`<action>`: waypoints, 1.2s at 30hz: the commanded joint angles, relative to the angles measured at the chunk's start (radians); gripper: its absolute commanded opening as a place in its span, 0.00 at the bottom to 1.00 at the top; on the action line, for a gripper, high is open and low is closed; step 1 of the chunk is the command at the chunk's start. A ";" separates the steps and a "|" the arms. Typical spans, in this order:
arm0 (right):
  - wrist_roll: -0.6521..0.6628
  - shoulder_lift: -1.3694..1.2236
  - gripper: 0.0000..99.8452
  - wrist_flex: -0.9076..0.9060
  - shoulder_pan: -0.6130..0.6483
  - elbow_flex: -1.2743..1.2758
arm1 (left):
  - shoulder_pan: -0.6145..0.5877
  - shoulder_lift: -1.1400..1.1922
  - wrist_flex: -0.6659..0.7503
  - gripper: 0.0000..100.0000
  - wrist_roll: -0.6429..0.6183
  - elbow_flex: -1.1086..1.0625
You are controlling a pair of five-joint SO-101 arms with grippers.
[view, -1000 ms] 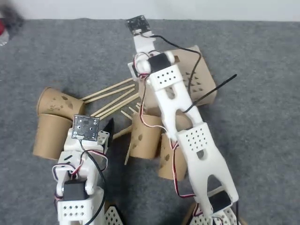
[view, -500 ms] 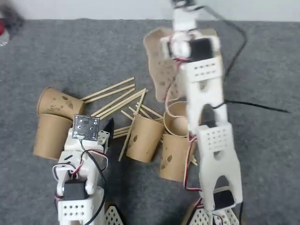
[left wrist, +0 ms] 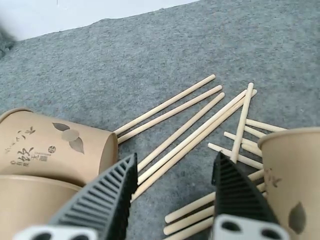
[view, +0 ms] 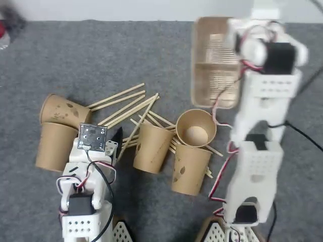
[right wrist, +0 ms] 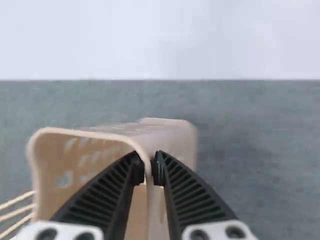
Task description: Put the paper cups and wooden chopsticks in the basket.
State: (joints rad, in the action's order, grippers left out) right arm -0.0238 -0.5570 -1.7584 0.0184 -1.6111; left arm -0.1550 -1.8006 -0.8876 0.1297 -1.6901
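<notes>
Pinching the basket (view: 212,50) wall, our right end effector (right wrist: 148,170) held it; we judged setting it upright came next.

High view looks steeply down from overhead over the grey table (view: 101,55). Left wrist view sits low and close, facing the wooden chopsticks (left wrist: 185,128), which the high view shares. Right wrist view looks level, close on the basket (right wrist: 75,155).
</notes>
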 commanded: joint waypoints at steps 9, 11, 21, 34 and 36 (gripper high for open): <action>0.066 0.433 0.02 -0.039 -0.266 0.423 | 0.006 -0.011 0.000 0.24 0.008 0.007; 0.068 0.538 0.02 -0.031 -0.263 0.609 | 0.006 -0.011 0.000 0.24 0.008 0.007; 0.074 0.662 0.02 0.001 -0.240 0.982 | 0.005 -0.014 -0.020 0.24 0.009 0.007; 0.310 0.354 0.01 0.358 -0.375 0.991 | 0.008 -0.014 -0.015 0.24 0.009 0.007; 0.328 0.349 0.01 0.394 -0.390 0.991 | 0.008 -0.014 -0.015 0.24 0.009 0.007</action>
State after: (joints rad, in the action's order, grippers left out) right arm 0.2677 -0.2194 -1.4223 -0.3422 -0.6107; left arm -0.1565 -1.8006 -0.9030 0.1297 -1.6901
